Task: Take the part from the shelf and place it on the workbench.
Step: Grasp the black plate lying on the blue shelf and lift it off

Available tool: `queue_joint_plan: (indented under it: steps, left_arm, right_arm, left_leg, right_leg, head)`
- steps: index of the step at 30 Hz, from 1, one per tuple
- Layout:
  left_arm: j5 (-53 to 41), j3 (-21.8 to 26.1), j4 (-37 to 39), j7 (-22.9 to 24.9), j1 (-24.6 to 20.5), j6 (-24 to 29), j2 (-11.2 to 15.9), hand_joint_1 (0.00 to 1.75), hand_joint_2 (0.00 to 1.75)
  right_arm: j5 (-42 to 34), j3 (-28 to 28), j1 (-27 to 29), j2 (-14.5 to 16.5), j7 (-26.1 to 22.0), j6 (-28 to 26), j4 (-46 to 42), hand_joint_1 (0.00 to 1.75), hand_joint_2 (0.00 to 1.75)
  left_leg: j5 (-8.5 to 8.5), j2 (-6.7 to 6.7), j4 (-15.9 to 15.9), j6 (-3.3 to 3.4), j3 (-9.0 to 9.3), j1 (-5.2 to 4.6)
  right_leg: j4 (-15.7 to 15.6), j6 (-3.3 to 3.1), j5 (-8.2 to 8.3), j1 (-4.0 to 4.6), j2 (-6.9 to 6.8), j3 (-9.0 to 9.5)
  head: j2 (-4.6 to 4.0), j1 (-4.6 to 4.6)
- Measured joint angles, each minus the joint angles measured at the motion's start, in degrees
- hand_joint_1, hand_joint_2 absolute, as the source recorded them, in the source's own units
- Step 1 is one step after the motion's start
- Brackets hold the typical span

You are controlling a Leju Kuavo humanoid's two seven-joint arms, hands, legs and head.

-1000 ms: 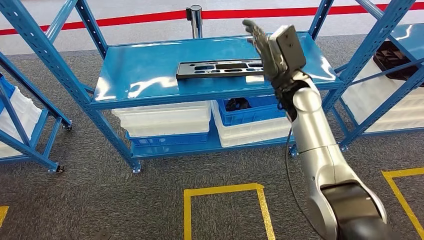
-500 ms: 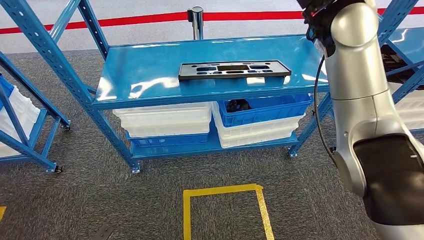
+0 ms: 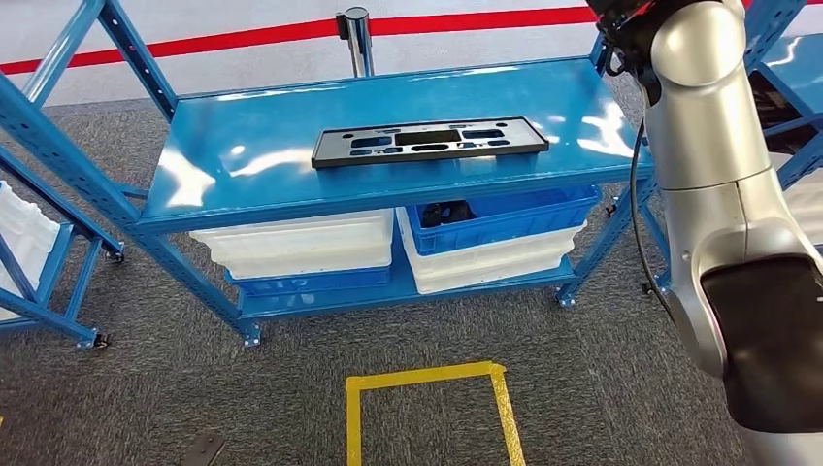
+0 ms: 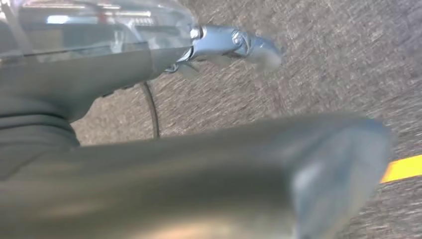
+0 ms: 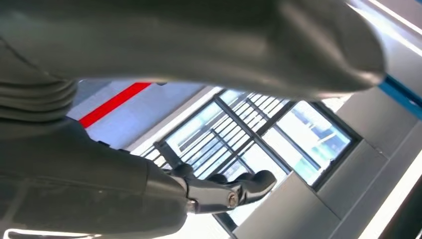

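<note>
We are raising our right hand (image 5: 219, 191) with fingers spread, gripping nothing, poised before reaching. The part (image 3: 429, 141) is lying flat on the shelf (image 3: 243, 184) at twelve o'clock, our left hand (image 4: 234, 42) hanging empty

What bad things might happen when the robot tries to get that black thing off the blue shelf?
The black part is flat and thin on the glossy shelf top, so fingers may slide over it or push it away. The right arm is raised beside the shelf post; coming down, it might bump the frame.
</note>
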Motion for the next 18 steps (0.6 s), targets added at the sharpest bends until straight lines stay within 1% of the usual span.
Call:
queue_joint_plan:
  steps: [1,2,3,4,5,6,7,8,9,10,12,13,14,15,17,18]
  left_arm:
    - [0.0,0.0,0.0,0.0,0.0,0.0,0.0,0.00,0.00]
    - [-0.1,0.0,0.1,0.0,0.1,0.0,0.0,0.00,0.00]
    - [-0.1,0.0,0.2,0.0,0.3,0.0,0.0,0.00,0.00]
    - [-0.1,0.0,0.2,0.0,0.4,0.0,0.0,0.00,0.00]
    - [-0.1,0.0,0.3,0.0,0.4,0.0,0.0,0.00,0.00]
    - [-0.1,0.0,0.3,0.0,0.5,0.0,0.0,0.00,0.00]
    - [-0.1,0.0,0.3,0.0,0.5,0.0,0.0,0.00,0.00]
    - [-0.1,0.0,0.3,0.0,0.6,0.0,0.0,0.00,0.00]
    - [-0.2,0.0,0.4,0.0,0.7,0.0,0.0,0.00,0.00]
    - [-0.2,0.0,0.4,0.0,0.7,0.0,0.0,0.00,0.00]
    - [-0.3,0.0,0.5,0.1,0.7,0.0,0.0,0.00,0.00]
    - [-0.3,0.1,0.5,0.0,0.7,0.0,0.0,0.00,0.00]
    - [-0.3,0.1,0.5,0.0,0.7,0.0,0.0,0.00,0.00]
    - [-0.3,0.1,0.5,0.0,0.7,0.1,0.0,0.00,0.00]
    - [-0.3,0.1,0.5,0.0,0.6,0.1,0.0,0.00,0.00]
    - [-0.3,0.1,0.5,0.0,0.6,0.2,0.0,0.00,0.00]
  right_arm:
    - [0.0,0.1,0.5,0.0,0.0,0.0,0.1,0.00,0.00]
    - [0.0,0.1,1.2,0.0,0.0,0.0,0.2,0.00,0.00]
    - [0.0,0.3,1.8,0.0,0.0,0.0,0.4,0.00,0.00]
    - [-0.1,0.4,2.2,-0.1,0.0,0.0,0.5,0.00,0.00]
    - [-0.2,0.5,2.3,-0.1,0.0,0.0,0.6,0.00,0.00]
    - [-0.3,0.6,2.1,-0.1,-0.1,0.0,0.6,0.00,0.00]
    - [-0.4,0.7,1.9,-0.1,-0.1,0.0,0.6,0.00,0.00]
    - [-0.5,0.7,1.7,-0.1,-0.1,0.0,0.6,0.00,0.00]
    - [-0.5,0.8,1.6,-0.1,-0.2,0.0,0.7,0.00,0.00]
    - [-0.6,0.8,1.5,-0.1,-0.2,-0.1,0.7,0.00,0.00]
    - [-0.6,0.8,1.3,-0.2,-0.2,-0.1,0.6,0.00,0.00]
    - [-0.6,0.8,1.2,-0.3,-0.3,-0.1,0.6,0.00,0.00]
    - [-0.7,0.8,0.9,-0.3,-0.4,-0.1,0.5,0.00,0.00]
    - [-0.7,0.8,0.7,-0.4,-0.4,-0.1,0.5,0.00,0.00]
    - [-0.7,0.9,0.6,-0.5,-0.4,-0.1,0.5,0.00,0.00]
    - [-0.7,0.9,0.8,-0.6,-0.4,-0.1,0.5,0.00,0.00]
  left_leg:
    - [-1.13,0.00,4.4,0.08,-2.79,-0.20]
    - [-1.77,-0.01,8.4,0.17,-5.60,-0.43]
    - [-1.35,-0.02,10.8,0.30,-7.90,-0.67]
    - [0.45,-0.02,11.0,0.48,-9.32,-0.86]
    - [3.43,-0.02,8.8,0.69,-9.78,-0.99]
    - [6.84,-0.03,5.4,0.93,-9.56,-1.09]
    - [9.56,-0.05,2.4,1.11,-9.08,-1.26]
    - [11.02,-0.06,-0.1,1.30,-8.40,-1.37]
    - [11.05,-0.09,-1.7,1.49,-7.83,-1.50]
    - [10.39,-0.13,-2.3,1.70,-7.48,-1.63]
    - [9.39,-0.31,-3.5,2.32,-6.69,-1.53]
    - [9.26,-0.38,-3.7,2.66,-6.29,-1.42]
    - [9.11,-0.42,-3.9,2.99,-5.79,-1.29]
    - [8.91,-0.41,-4.1,3.30,-5.34,-1.20]
    - [8.38,-0.41,-4.1,3.74,-4.70,-1.23]
    - [8.05,-0.44,-4.1,3.84,-4.33,-1.29]
  right_leg:
    - [0.0,-0.20,-0.40,0.07,-0.01,0.48]
    - [-0.1,-0.32,-0.80,0.17,0.01,1.00]
    - [-0.1,-0.37,-1.23,0.27,0.05,1.56]
    - [-0.1,-0.33,-1.68,0.34,0.11,2.16]
    - [-0.1,-0.20,-2.14,0.37,0.16,2.83]
    - [-0.1,0.01,-2.64,0.37,0.19,3.55]
    - [-0.2,0.26,-3.07,0.45,0.21,4.13]
    - [-0.3,0.53,-3.36,0.53,0.24,4.56]
    - [-0.4,0.76,-3.54,0.61,0.25,4.73]
    - [-0.5,1.03,-3.49,0.71,0.24,4.75]
    - [-0.4,1.48,-3.45,0.69,0.15,4.68]
    - [0.4,1.69,-3.62,0.70,0.09,4.35]
    - [2.0,1.82,-4.15,0.70,0.05,3.41]
    - [4.8,1.94,-4.99,0.70,0.01,1.70]
    - [11.9,2.05,-6.74,0.73,-0.01,-3.02]
    - [14.2,2.03,-6.82,0.74,-0.01,-5.12]
  head:
    - [0.00,-0.12]
    - [0.00,-0.20]
    - [0.00,-0.24]
    - [0.00,-0.28]
    - [0.00,-0.32]
    - [0.00,-0.35]
    - [0.00,-0.39]
    - [0.00,-0.44]
    - [0.00,-0.48]
    - [0.00,-0.44]
    - [0.00,-0.33]
    - [0.00,-0.18]
    - [0.00,-0.04]
    - [0.00,0.10]
    - [0.00,0.38]
    - [0.00,0.51]
